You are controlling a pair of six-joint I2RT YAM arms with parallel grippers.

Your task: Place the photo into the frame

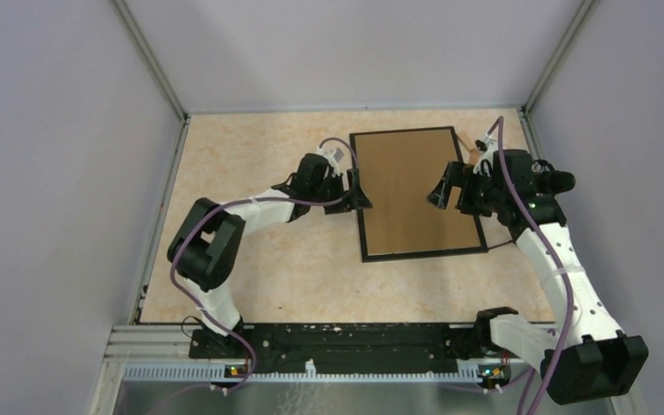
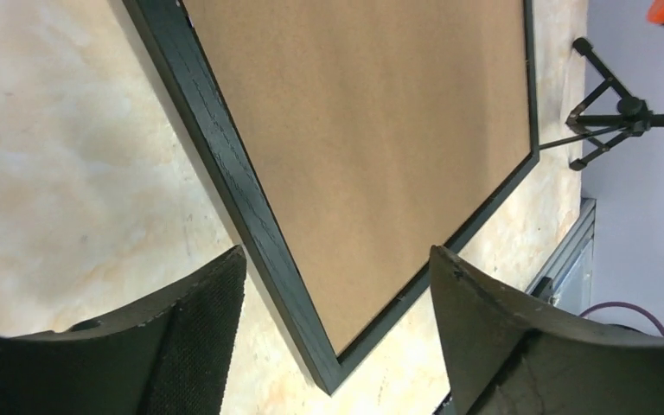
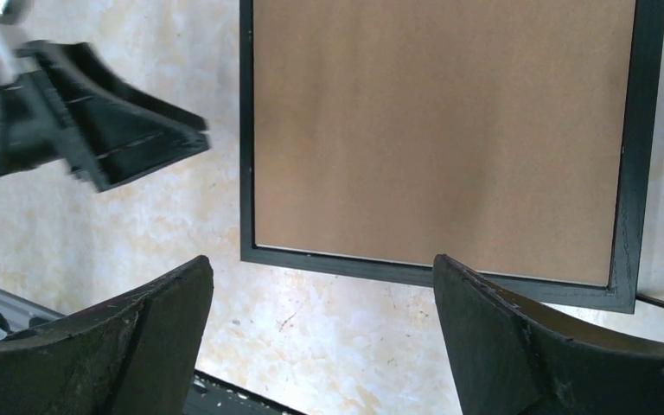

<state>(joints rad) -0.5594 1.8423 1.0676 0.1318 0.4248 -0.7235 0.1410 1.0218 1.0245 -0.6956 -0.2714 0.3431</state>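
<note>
In the middle of the top view, the big thin black picture frame (image 1: 415, 194) lies flat on the pale speckled table (image 1: 251, 164), brown board side up. You cannot see the colourful paper photo in any view, so you cannot tell if it is inside. Your left gripper (image 1: 359, 192) hangs over the frame's left edge, and your right gripper (image 1: 439, 186) hangs over its right part. Both have jaws spread wide and hold nothing. Watch out: the frame's edge is thin and low. If you close on it badly, the fingers may slip off and shove the frame away. Lift one side only and it may tip and slide.
</note>
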